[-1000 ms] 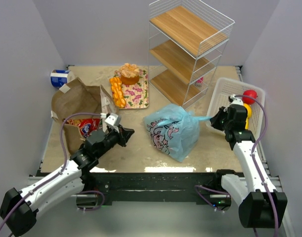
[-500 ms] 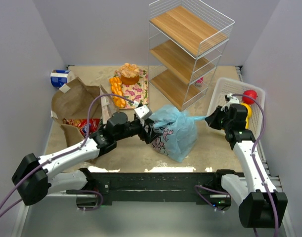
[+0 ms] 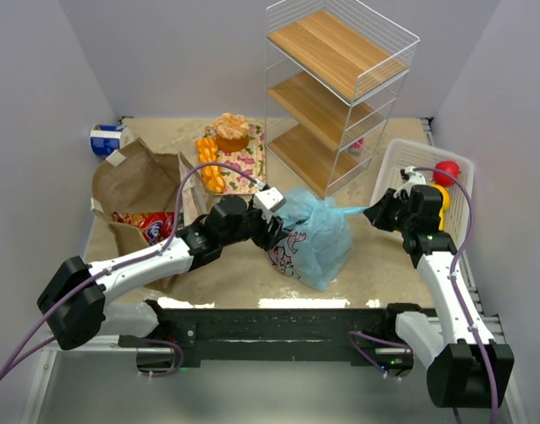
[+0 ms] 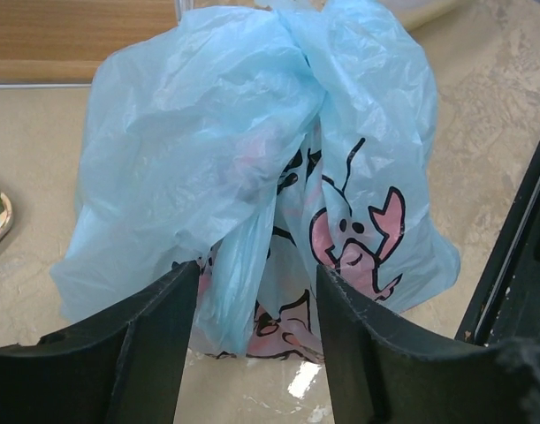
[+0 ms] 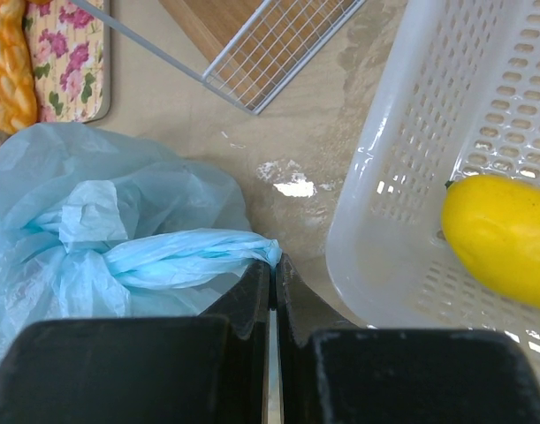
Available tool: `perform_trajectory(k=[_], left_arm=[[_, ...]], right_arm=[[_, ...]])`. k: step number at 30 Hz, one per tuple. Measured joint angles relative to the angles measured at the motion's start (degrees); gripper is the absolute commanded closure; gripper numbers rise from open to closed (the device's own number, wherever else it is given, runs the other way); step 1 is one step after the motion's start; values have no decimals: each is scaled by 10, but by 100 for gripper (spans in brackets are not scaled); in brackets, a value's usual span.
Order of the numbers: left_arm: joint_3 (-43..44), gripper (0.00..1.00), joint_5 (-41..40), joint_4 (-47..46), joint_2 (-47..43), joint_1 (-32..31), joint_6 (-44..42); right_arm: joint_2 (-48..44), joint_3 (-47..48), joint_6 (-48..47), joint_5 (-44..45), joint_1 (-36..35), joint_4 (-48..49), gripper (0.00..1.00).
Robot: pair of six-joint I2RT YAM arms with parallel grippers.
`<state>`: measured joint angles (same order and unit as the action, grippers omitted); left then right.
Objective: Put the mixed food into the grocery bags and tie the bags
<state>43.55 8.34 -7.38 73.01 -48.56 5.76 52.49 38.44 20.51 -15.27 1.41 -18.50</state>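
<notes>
Pinching twisted handle [image 5: 186, 256] of light-blue bag [image 4: 252, 150] at its tips, right pincer [image 5: 271, 267] pressed together, apparently tensioning the knot; left pincer [image 4: 256, 281] spread, bag just ahead, likely to grip its other handle.

The light-blue bag [image 4: 252, 159] is thin, crinkly plastic; the brown bag [image 3: 135, 181] is creased matt paper.

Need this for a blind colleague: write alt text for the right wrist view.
The right gripper is shut on a twisted handle of the light-blue plastic bag. To the right, a white slatted basket holds a yellow fruit; a wire shelf corner shows above.
</notes>
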Motion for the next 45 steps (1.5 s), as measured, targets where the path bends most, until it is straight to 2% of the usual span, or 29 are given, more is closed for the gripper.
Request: perform_trajectory(k=[7, 9, 10, 13, 14, 16, 20, 27, 32, 36, 44, 45], left_arm=[[-3, 45, -26, 14, 0, 0, -5], [-3, 52, -28, 19, 0, 0, -4], [-3, 56, -29, 21, 0, 0, -5], [-3, 78, -31, 24, 1, 0, -2], [-3, 91, -33, 24, 1, -1, -3], [-3, 100, -42, 23, 1, -2, 0], [-4, 100, -64, 25, -14, -3, 9], [-25, 100, -85, 3, -109, 3, 52], [-114, 100, -49, -38, -165, 62, 117], [-179, 100, -38, -30, -201, 75, 159], [-200, 100, -28, -18, -242, 77, 177], [-198, 93, -23, -17, -241, 77, 174]], right_arm=[[0, 0, 0, -8, 0, 2, 100], [0, 0, 0, -8, 0, 2, 100], [0, 0, 0, -8, 0, 2, 100], [0, 0, 0, -8, 0, 2, 100], [0, 0, 0, -8, 0, 2, 100], [0, 0, 0, -8, 0, 1, 100], [-3, 18, 0, -4, 0, -16, 100], [-28, 85, -2, 43, -12, -32, 100], [-21, 56, 6, 48, -14, -27, 100], [2, 12, 21, 38, -14, -26, 100], [-5, 2, 25, 35, -12, -25, 100], [-9, 4, 21, 32, -9, -25, 100]])
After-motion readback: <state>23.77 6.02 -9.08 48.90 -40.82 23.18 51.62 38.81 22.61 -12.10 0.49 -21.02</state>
